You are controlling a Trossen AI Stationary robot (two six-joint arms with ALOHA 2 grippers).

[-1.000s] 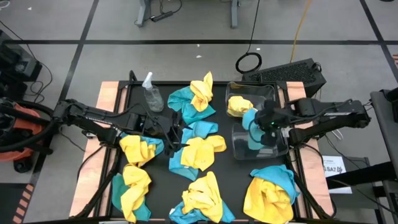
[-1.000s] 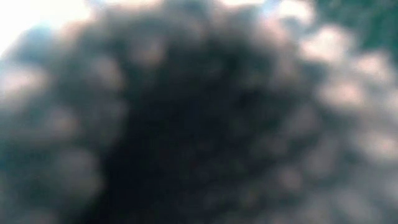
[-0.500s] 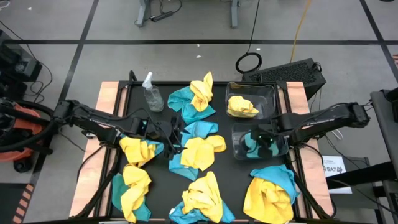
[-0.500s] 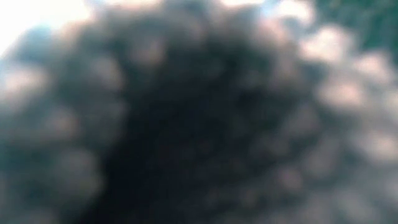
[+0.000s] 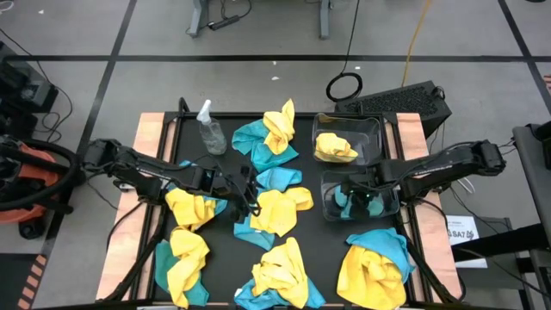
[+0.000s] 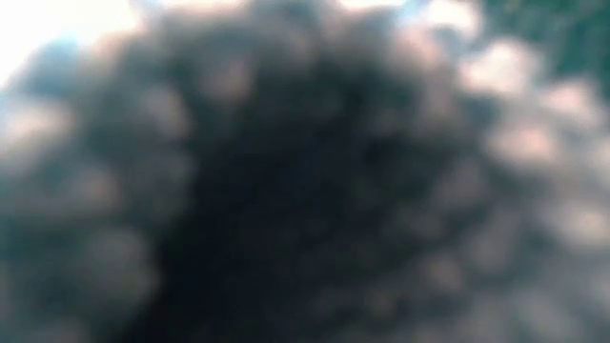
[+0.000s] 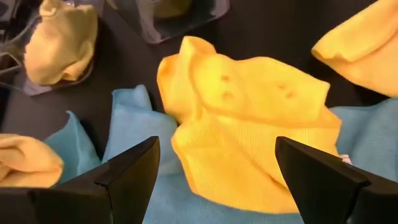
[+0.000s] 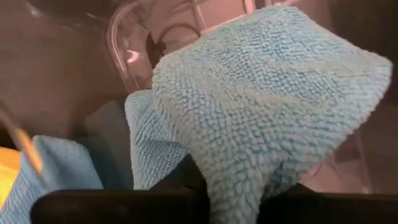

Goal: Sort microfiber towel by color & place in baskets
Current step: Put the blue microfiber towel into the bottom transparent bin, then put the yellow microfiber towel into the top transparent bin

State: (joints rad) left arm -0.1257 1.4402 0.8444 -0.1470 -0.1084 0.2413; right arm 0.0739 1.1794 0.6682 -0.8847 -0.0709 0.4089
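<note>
High view: right gripper [image 5: 360,195] is down inside the nearer clear basket [image 5: 330,209], right of centre, with a teal towel [image 5: 347,196] bunched around it; can't tell from here whether the fingers still pinch it. The farther basket [image 5: 372,127], just above it in frame, holds 1 yellow towel [image 5: 332,147]. Left gripper [image 5: 248,191] hovers at frame centre with fingers wide over a yellow towel [image 5: 277,210] lying on teal ones; the other towels are spread over the black mat [image 5: 312,232], spray bottle [image 5: 209,128] upper left. Low view: lens fully blocked by something dark and fuzzy, nothing usable. Left wrist view: both fingers [image 7: 127,176] spread wide with the yellow towel [image 7: 249,137] between and ahead of them, teal towel [image 7: 134,121] directly under it. Risk: a deep pinch probably takes teal with the yellow, so mixed colours go to the yellow basket. Right wrist view: teal towel [image 8: 261,106] fills the frame, draped over the fingers, basket wall [image 8: 127,50] behind; finger state can't be told. Risk: fuzzy cloth snags on the fingers and rides back out when the arm lifts, or drags the light basket. Both arms work close to centre, so their paths could also cross.
</note>
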